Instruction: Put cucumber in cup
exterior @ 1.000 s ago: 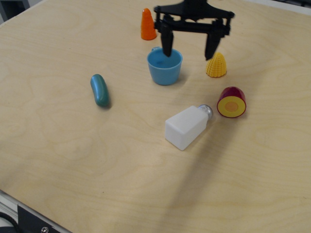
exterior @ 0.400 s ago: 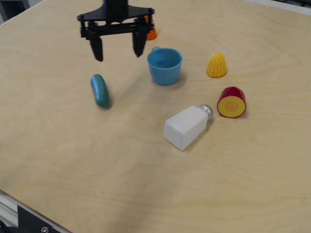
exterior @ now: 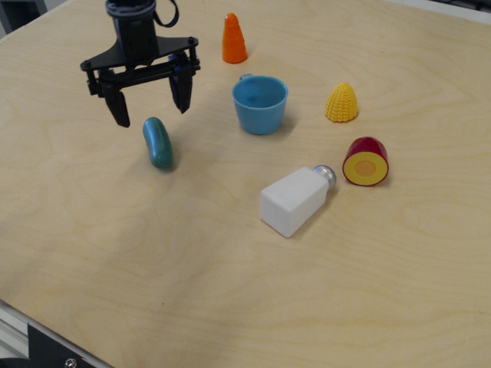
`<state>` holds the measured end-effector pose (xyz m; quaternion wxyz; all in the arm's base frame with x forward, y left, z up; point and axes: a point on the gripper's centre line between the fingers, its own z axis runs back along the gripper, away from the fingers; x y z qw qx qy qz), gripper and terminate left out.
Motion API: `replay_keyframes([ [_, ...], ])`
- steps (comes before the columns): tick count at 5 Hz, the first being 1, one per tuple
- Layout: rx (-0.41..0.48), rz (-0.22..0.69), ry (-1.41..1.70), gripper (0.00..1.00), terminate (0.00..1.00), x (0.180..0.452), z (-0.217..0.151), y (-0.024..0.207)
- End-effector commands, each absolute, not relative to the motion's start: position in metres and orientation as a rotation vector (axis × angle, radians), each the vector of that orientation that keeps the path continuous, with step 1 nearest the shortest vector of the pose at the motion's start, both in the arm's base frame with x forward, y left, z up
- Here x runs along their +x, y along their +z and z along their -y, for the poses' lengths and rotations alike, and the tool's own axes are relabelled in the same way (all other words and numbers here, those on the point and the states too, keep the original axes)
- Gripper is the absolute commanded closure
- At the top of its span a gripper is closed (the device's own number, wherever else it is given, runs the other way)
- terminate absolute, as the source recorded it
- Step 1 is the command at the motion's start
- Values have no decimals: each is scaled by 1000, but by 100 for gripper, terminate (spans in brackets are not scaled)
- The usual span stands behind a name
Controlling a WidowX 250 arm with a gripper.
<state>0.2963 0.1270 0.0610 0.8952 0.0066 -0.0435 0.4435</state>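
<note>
The teal-green cucumber [exterior: 157,142] lies on the wooden table, left of centre. The light blue cup [exterior: 260,103] stands upright and empty to its right, its handle at the back left. My black gripper [exterior: 151,110] hangs open just above the cucumber's far end, one finger to each side of it, holding nothing.
An orange carrot [exterior: 234,38] stands behind the cup. A yellow corn piece [exterior: 341,103] and a dark red halved fruit [exterior: 365,162] lie right of the cup. A white salt shaker [exterior: 296,201] lies on its side in front. The table's front edge runs at bottom left.
My gripper has moved left from over the cup, past the carrot, and lower, to above the cucumber. It has stayed open. The objects have not moved.
</note>
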Motion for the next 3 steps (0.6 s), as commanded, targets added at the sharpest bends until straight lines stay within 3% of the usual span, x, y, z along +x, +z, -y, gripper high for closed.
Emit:
replay_keyframes([
  [1,28,166,909,0,0,297,-136,50],
  [3,24,134,915,0,0,306,-139,30],
])
